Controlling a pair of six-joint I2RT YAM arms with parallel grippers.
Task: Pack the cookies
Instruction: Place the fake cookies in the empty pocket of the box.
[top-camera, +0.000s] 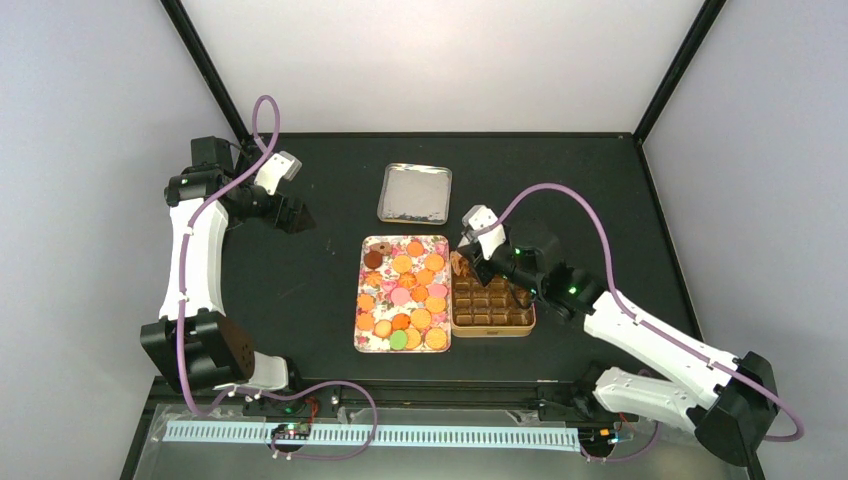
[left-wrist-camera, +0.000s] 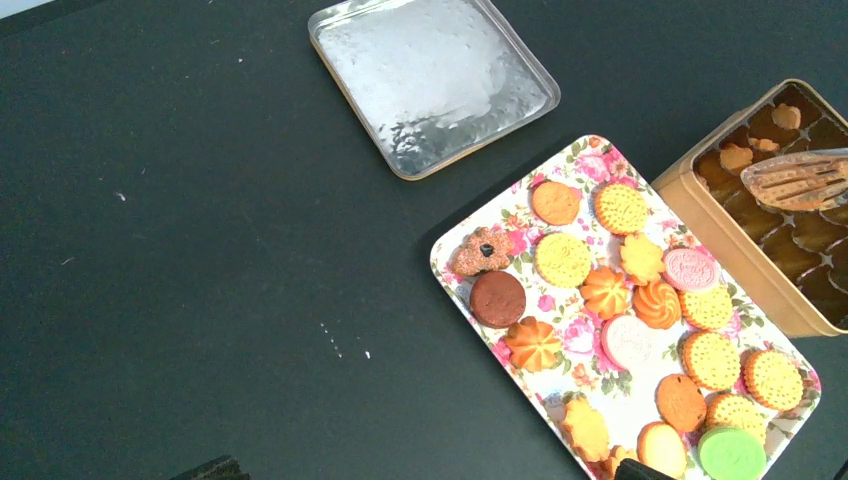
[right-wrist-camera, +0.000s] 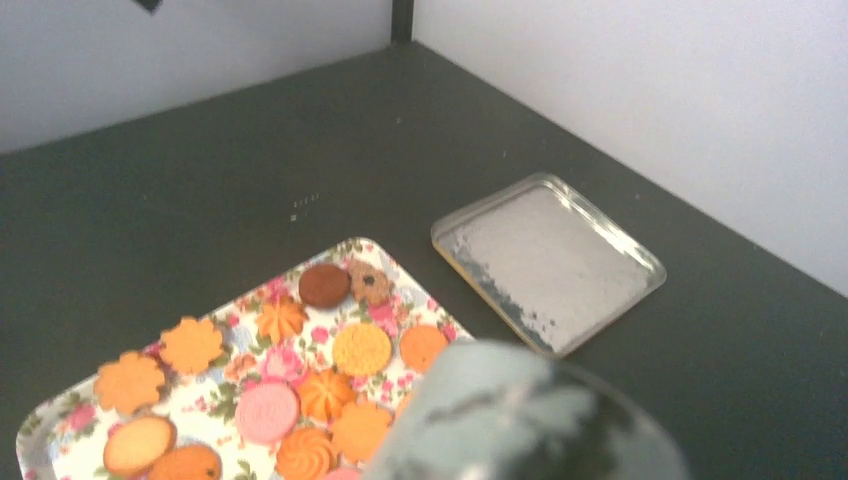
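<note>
Over the far-left corner of the tin (left-wrist-camera: 722, 243), my right jaws sit narrow; I cannot tell whether they pinch anything. A few cookies (left-wrist-camera: 563, 258) lie inside, most on the floral tray (left-wrist-camera: 590, 160) touching it. A blurred finger blocks my right wrist view. Left jaws gape wide and empty above the table (top-camera: 300, 300), left of the lid (left-wrist-camera: 430, 80).
</note>
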